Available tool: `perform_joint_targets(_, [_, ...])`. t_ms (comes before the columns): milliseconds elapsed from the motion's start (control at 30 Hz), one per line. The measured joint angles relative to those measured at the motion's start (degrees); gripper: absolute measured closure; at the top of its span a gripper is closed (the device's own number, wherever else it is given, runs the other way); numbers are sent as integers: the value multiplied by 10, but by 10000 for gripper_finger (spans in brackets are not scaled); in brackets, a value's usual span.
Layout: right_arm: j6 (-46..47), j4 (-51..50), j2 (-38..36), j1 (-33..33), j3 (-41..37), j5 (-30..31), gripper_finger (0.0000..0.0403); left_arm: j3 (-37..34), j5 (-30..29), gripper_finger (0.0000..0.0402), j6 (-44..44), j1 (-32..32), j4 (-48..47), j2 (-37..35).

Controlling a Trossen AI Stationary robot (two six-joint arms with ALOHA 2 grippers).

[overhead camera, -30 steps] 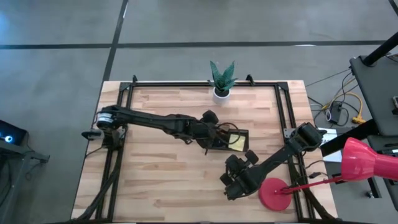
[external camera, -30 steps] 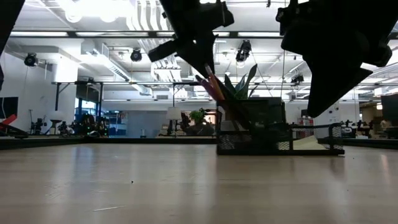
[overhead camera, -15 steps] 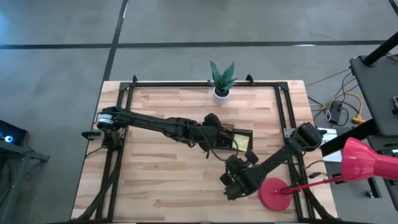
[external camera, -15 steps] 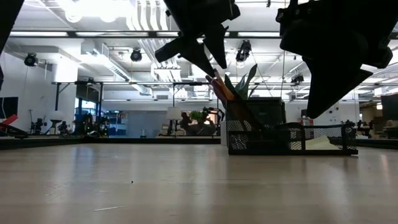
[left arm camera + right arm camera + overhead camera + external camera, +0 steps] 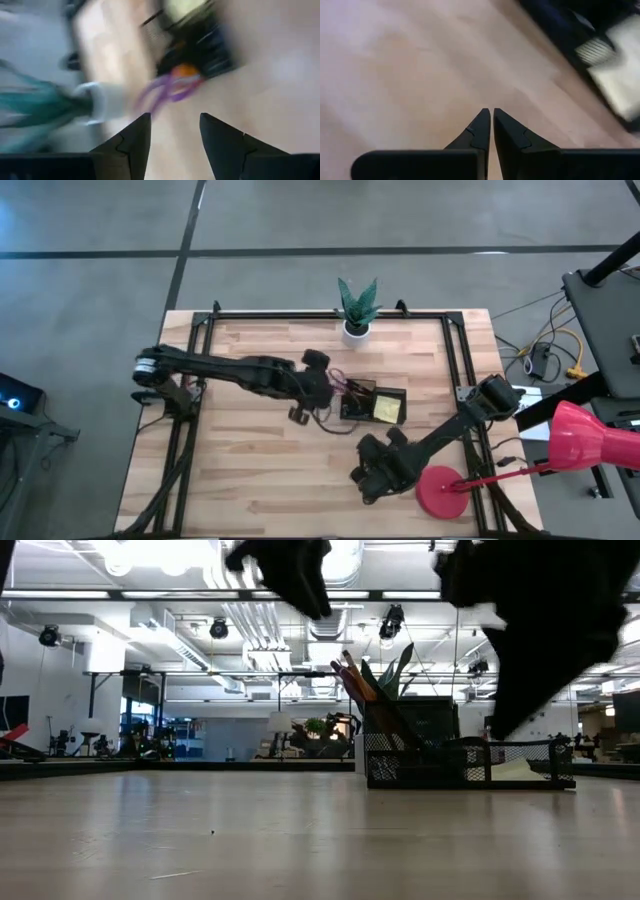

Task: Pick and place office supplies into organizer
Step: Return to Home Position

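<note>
Left gripper [image 5: 174, 118]: fingers apart, empty, above the tabletop [image 5: 250, 450] near the organizer [image 5: 420, 768].
Right gripper [image 5: 491, 114]: fingers together, empty, beside the red lamp base [image 5: 440, 490].
Organizer: mid-tabletop, containing purple scissors [image 5: 170, 90], pens [image 5: 352, 680] and a yellow sticky-note pad [image 5: 385, 409].

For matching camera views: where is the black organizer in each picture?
High view: organizer right of table centre, near plant.
Low view: organizer right of centre, plant behind.
Left wrist view: organizer blurred, beyond scissors.
Right wrist view: dark blur ahead, probably organizer.
Shared landmark: plant.
</note>
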Motion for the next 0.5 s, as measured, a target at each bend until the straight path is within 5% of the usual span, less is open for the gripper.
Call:
perform_joint_targets(133, [-118,93,-34,-27,-13,-3,390,-38,163,247,-127,19,30,-68])
perform_joint_targets(500, [-357,313,-274,-181,-161,-65,390,-247,389,246,-280,115,135,-279])
